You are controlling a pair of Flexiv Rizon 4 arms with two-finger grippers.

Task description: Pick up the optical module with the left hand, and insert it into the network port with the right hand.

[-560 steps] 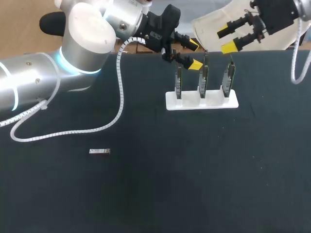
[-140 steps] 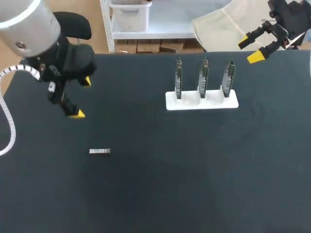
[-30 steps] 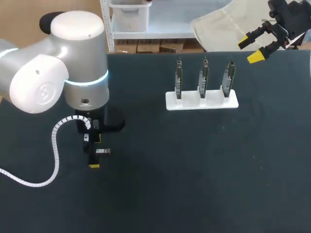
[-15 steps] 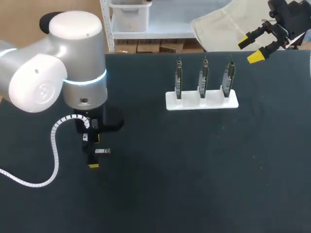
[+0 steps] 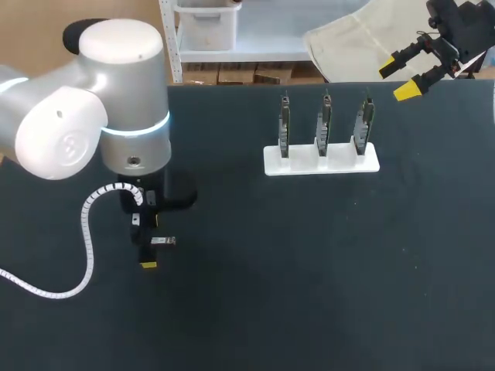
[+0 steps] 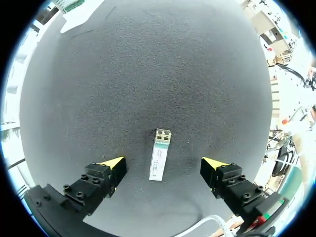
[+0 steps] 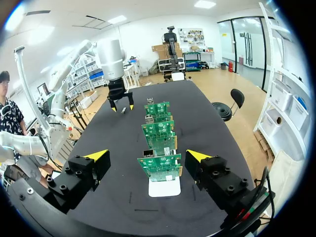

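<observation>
The optical module [image 5: 163, 241] [image 6: 159, 161], a small silver bar, lies flat on the black table. My left gripper [image 5: 149, 243] [image 6: 165, 165] hangs straight over it, open, one yellow tip on each side of the module and neither touching it. Three green circuit boards with network ports [image 5: 325, 122] [image 7: 159, 164] stand upright in a white holder [image 5: 322, 158] at the table's far side. My right gripper [image 5: 404, 73] [image 7: 147, 159] is open and empty, held high off the far right corner, looking down the row of boards.
My left arm's large silver body [image 5: 93, 116] and its white coiled cable [image 5: 87, 232] overhang the table's left part. The black mat [image 5: 325, 278] stretches bare between the module and the holder.
Nothing has visibly changed over the last second. Well before that, my left arm swung from beside the boards over to the module, and my right gripper drew back to the far right.
</observation>
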